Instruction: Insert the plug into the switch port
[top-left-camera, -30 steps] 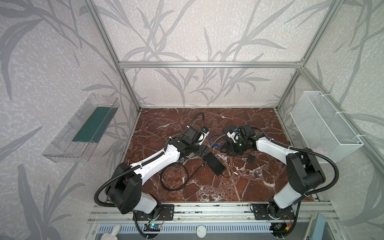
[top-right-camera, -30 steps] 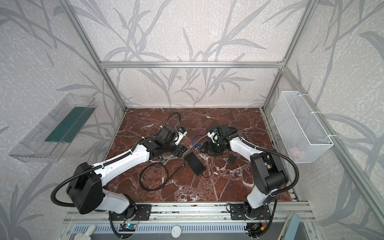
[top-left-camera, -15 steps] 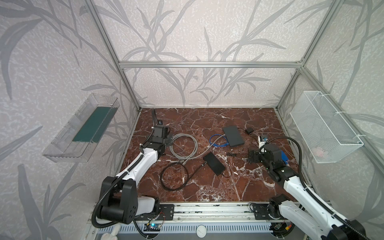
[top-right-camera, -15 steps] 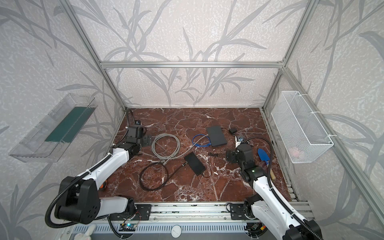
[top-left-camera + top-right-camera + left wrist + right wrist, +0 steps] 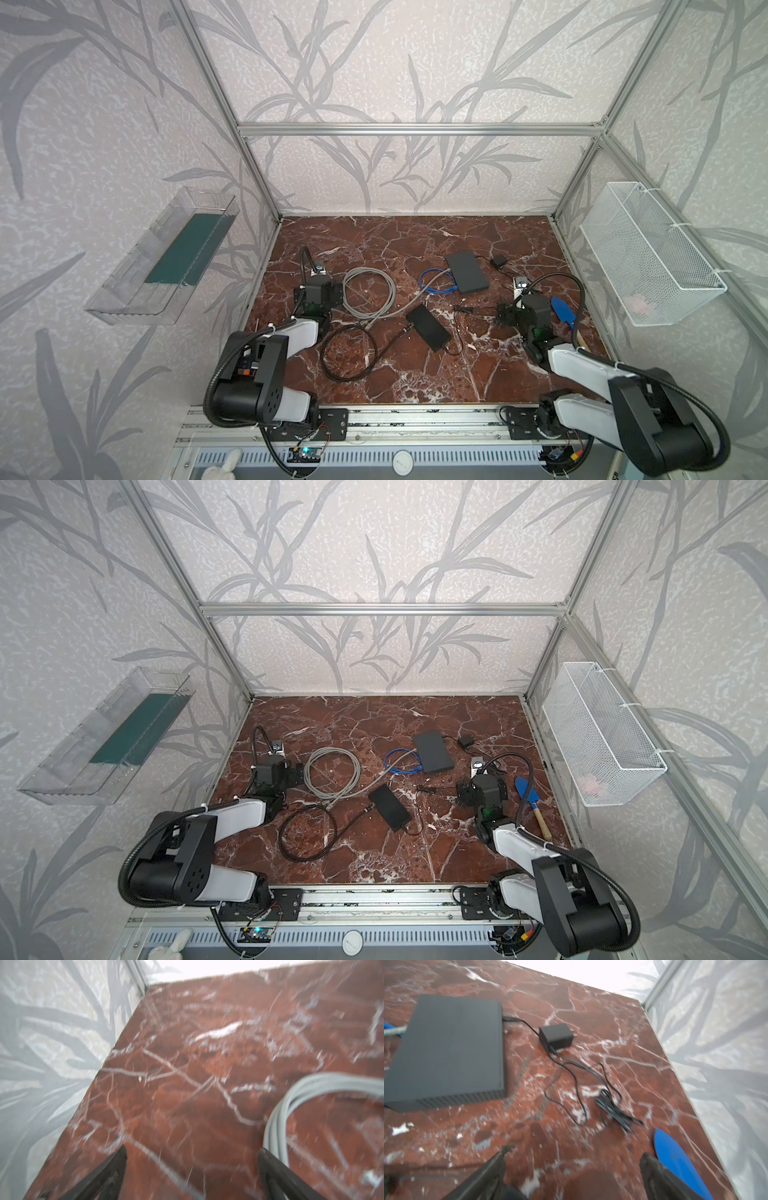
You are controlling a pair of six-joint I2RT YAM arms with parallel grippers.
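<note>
Both arms have drawn back to the flanks of the table [image 5: 415, 237], where a second ago they were bunched together over the switch [image 5: 466, 272]. The left hand [image 5: 193, 1148] now hangs over bare marble beside the coiled grey cable [image 5: 279, 1113], fingers spread wide and holding nothing. The right hand [image 5: 577, 1150] is likewise spread and empty, short of the switch. The withdrawal reads as work finished rather than begun. In both top views the grey cable runs from its coil to the switch's left edge, where its plug [image 5: 396, 1031] appears to sit in a port (too small and blurred to confirm it is fully home). The switch, a flat dark-grey box with a vented side, lies unobstructed toward the back of the table, right of centre, its power adapter [image 5: 556, 1035] near it.
</note>
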